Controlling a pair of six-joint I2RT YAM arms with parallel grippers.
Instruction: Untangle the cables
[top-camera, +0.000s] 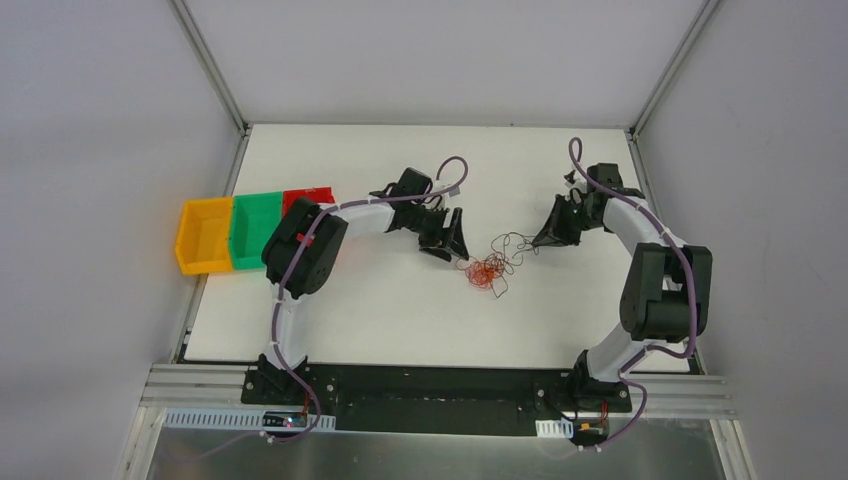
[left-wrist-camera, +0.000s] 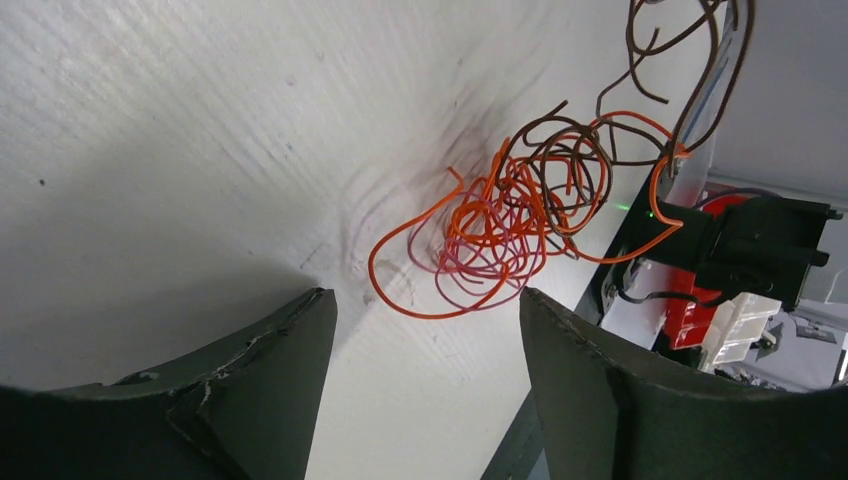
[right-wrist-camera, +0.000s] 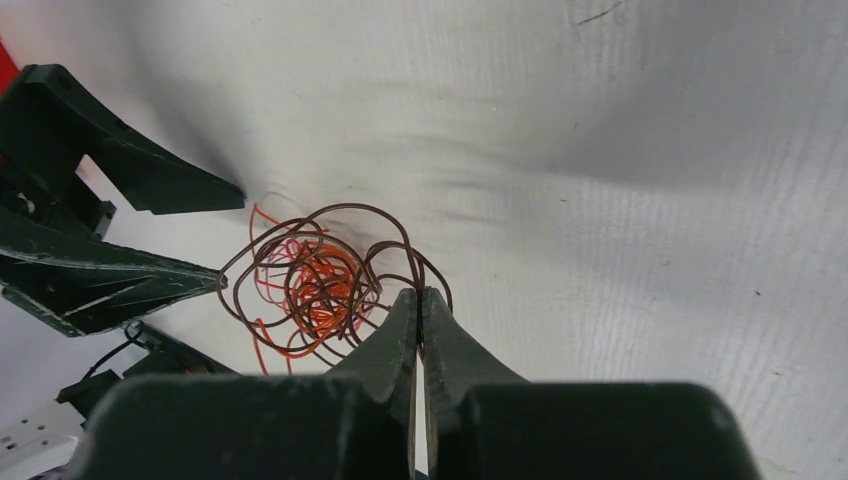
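The cables (top-camera: 490, 266) are a small clump of curly orange, red and dark brown wires in the middle of the white table (top-camera: 400, 320). My left gripper (top-camera: 452, 243) is open, just left of the clump and apart from it. In the left wrist view its jaws (left-wrist-camera: 425, 295) stand wide with the cables (left-wrist-camera: 500, 225) just beyond the tips. My right gripper (top-camera: 540, 241) is right of the clump. In the right wrist view it (right-wrist-camera: 420, 296) is shut on a dark brown wire, with the cables (right-wrist-camera: 315, 280) just beyond. Dark strands (left-wrist-camera: 690, 60) rise toward it.
Yellow (top-camera: 205, 236), green (top-camera: 256, 228) and red (top-camera: 308, 198) bins stand in a row at the table's left edge, behind the left arm's elbow. Metal frame posts run along the table's back corners. The left gripper's fingers (right-wrist-camera: 110, 285) show at the left of the right wrist view.
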